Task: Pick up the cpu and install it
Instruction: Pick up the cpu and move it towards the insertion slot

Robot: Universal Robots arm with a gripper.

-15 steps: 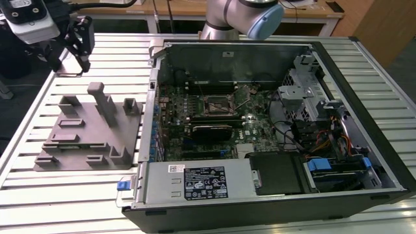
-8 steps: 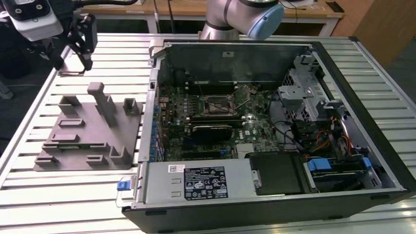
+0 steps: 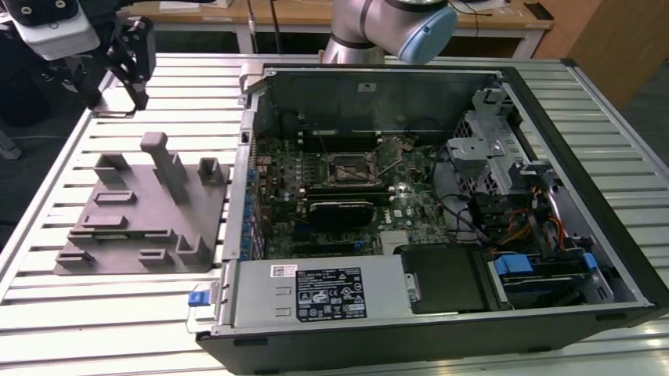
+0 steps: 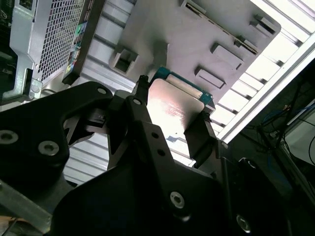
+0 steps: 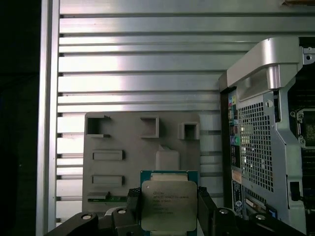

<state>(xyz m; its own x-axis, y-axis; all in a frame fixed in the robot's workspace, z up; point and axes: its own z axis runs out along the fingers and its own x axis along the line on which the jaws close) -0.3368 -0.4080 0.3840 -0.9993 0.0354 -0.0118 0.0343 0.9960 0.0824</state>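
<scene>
A black two-fingered robot hand (image 3: pixel 117 92) hangs above the slatted aluminium tabletop (image 3: pixel 105 313) at the exterior view's far left. It is closed on the cpu (image 5: pixel 167 204), a small flat square chip with a pale silver metal top and a green rim. In the first wrist view one black finger (image 5: pixel 132 202) presses each of two opposite edges, and the chip's face is turned to that camera. The chip is square, so it has no long axis to speak of.

It is held in the air, clear of the grey plastic fixture plate (image 3: pixel 136 211) below. The square black-framed socket (image 3: pixel 348 166) lies off to the exterior view's right of the hand, well apart, inside the open black computer case (image 3: pixel 585 258).
</scene>
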